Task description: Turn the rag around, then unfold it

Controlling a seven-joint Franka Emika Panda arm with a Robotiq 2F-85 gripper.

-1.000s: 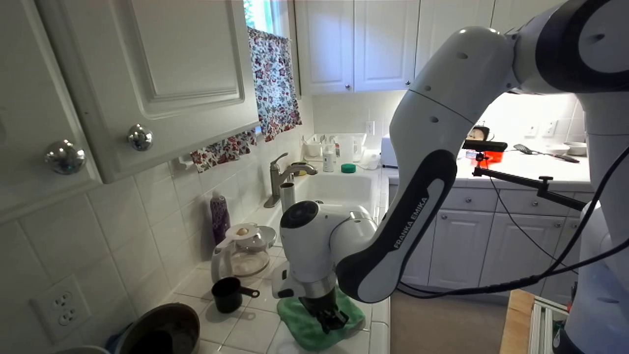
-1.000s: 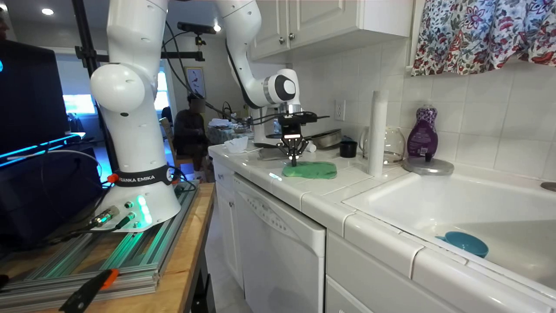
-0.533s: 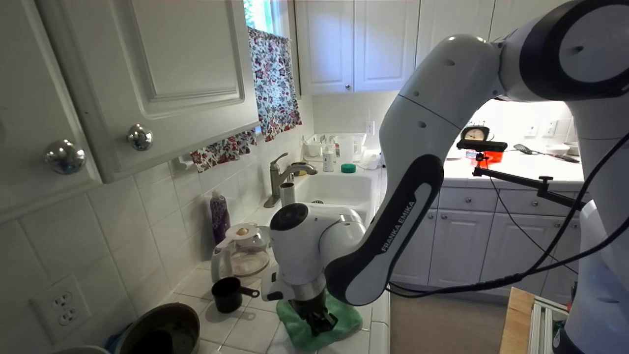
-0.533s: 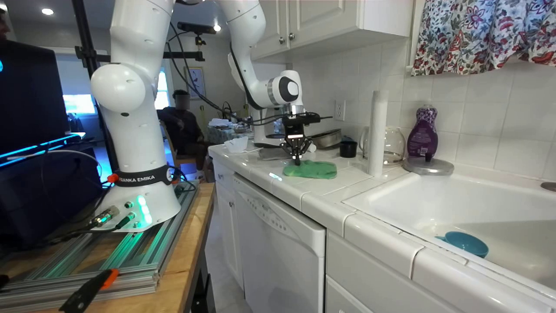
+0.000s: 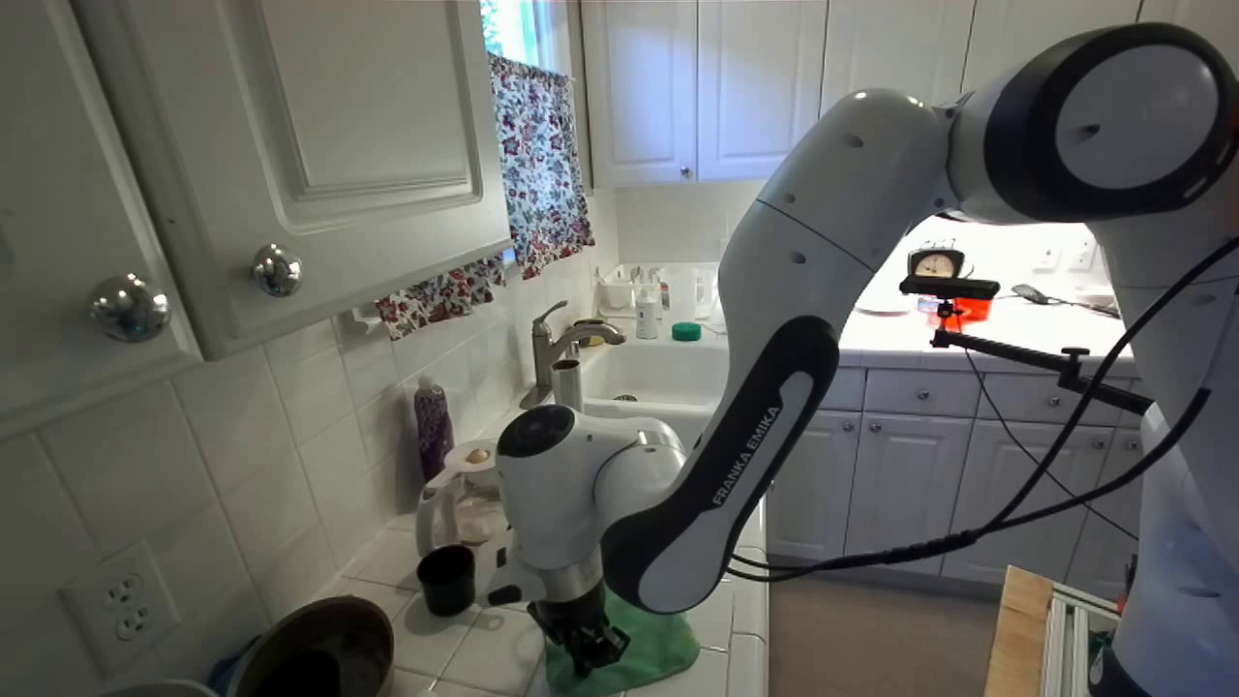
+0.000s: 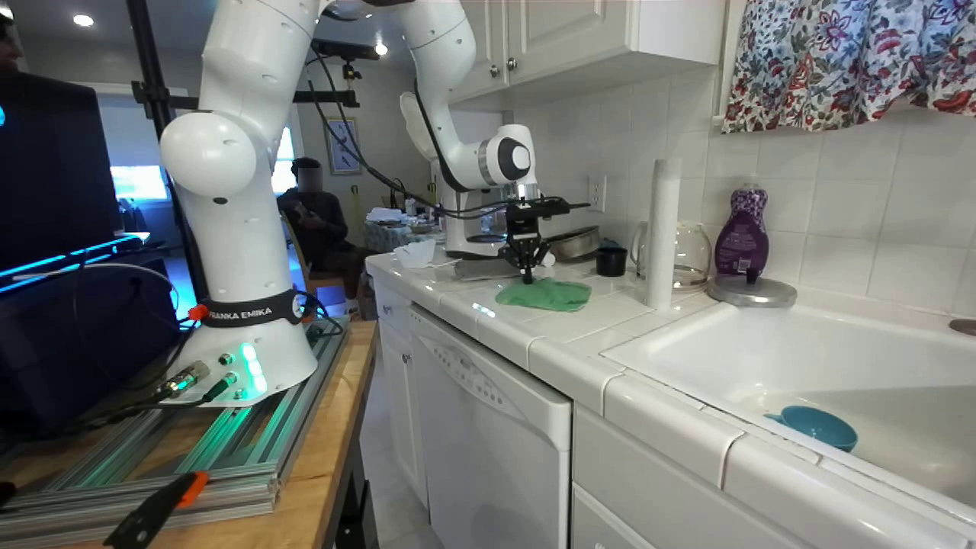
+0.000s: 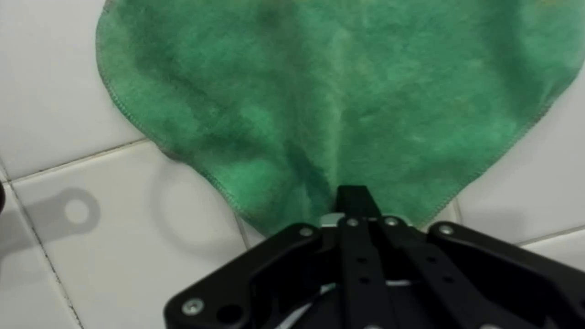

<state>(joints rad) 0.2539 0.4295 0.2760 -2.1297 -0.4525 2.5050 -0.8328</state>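
The green rag (image 5: 658, 651) lies on the white tiled counter in both exterior views (image 6: 550, 296). In the wrist view the rag (image 7: 402, 100) is spread with soft creases and rounded edges. One crease runs toward my gripper (image 7: 352, 189). My gripper's fingers are together, pointing down at the rag's narrow end. In an exterior view the gripper (image 6: 528, 280) stands at the rag's back edge, the one toward the far end of the counter. It also shows in an exterior view (image 5: 592, 668) over the rag's wall side. Whether any cloth is pinched between the pads is hidden.
A black measuring cup (image 5: 446, 581) stands close to the arm, by the wall. Behind it is a glass coffee pot (image 5: 469, 518); a dark pan (image 5: 334, 644) is at the lower left. A white upright roll (image 6: 663, 236) and the sink (image 6: 862, 335) lie beyond the rag.
My gripper has moved toward the wall and the rag's far-end edge, still low at the cloth. The rag's outline has shifted slightly, with its counter-edge side drawn toward the wall.
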